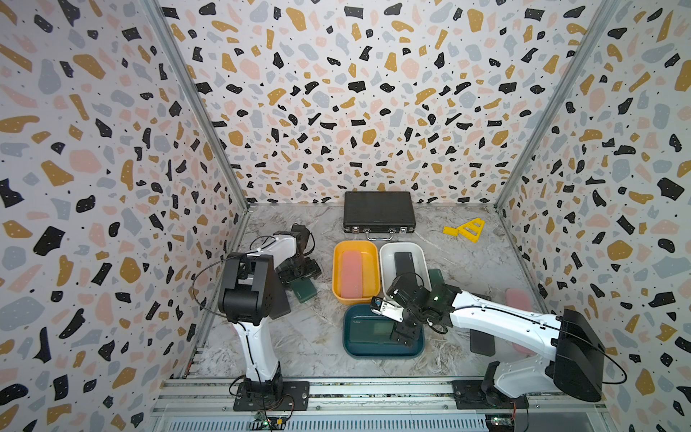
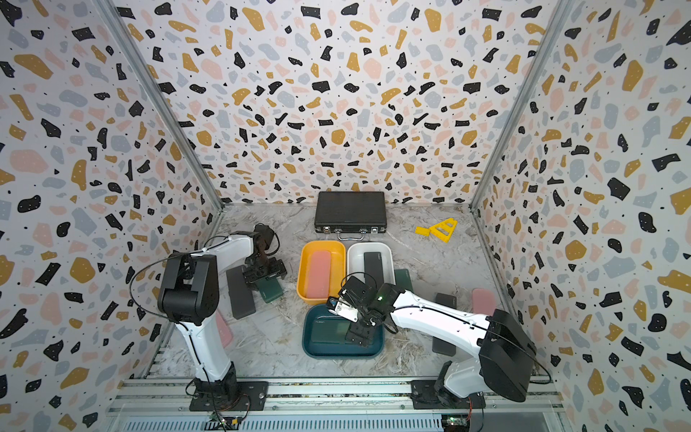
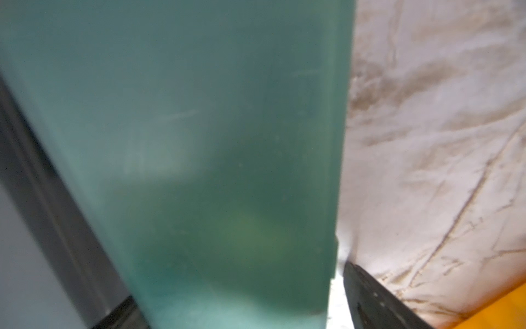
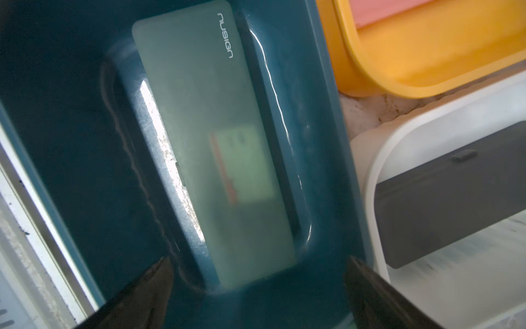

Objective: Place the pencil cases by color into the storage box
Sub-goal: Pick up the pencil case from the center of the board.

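Left gripper [image 2: 266, 279]: fingers straddle a green pencil case [image 2: 273, 292] lying roughly front-to-back on the table [image 2: 269, 336]; whether they pinch it, I cannot tell. Right gripper [image 4: 259, 257], fingers spread and empty, hangs over the teal tub [image 2: 307, 346], where another green case [image 2: 329, 331] lies crosswise, logo leftward. Three green cases [image 2: 404, 278], three pink cases [image 2: 319, 273]

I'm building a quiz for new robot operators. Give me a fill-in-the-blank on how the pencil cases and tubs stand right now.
1. The pink pencil case lies in a tub coloured ____.
2. The white tub holds a ____ pencil case.
3. The right gripper hangs over the teal tub with its jaws ____.
4. The dark green pencil case in that tub bears the printed word ____.
Missing words: yellow; black; open; nusign.
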{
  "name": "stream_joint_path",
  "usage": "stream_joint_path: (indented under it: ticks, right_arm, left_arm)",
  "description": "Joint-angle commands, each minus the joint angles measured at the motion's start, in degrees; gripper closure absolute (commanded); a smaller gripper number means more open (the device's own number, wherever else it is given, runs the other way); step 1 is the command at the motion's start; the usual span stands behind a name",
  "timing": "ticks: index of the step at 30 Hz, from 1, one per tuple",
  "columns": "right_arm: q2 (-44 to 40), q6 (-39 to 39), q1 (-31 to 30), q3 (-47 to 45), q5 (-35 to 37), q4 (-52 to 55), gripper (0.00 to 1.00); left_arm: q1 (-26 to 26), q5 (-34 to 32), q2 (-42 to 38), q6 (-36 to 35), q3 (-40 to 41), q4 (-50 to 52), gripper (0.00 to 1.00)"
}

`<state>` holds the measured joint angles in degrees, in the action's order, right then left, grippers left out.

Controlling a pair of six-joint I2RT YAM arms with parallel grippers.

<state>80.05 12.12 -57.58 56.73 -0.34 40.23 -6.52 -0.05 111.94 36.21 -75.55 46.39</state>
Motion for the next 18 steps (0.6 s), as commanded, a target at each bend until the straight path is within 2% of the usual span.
stream_joint_path:
  ticks: [1, 9, 18]
  right_arm:
    - [-2.0, -0.8, 0.3, -0.1, 0.9, 1.4, 0.01]
    - [-3.8, -1.7, 0.5, -1.3, 1.7, 1.5, 0.02]
    - [-5.1, -2.7, 0.8, -1.3, 3.0, 1.6, 0.02]
  left_arm:
    - [0.5, 0.7, 1.4, 0.3, 1.2, -0.6, 0.12]
    - [0.8, 1.6, 1.7, 0.1, 1.7, -1.2, 0.35]
    - [0.9, 2.0, -1.0, -0.6, 1.8, -1.6, 0.49]
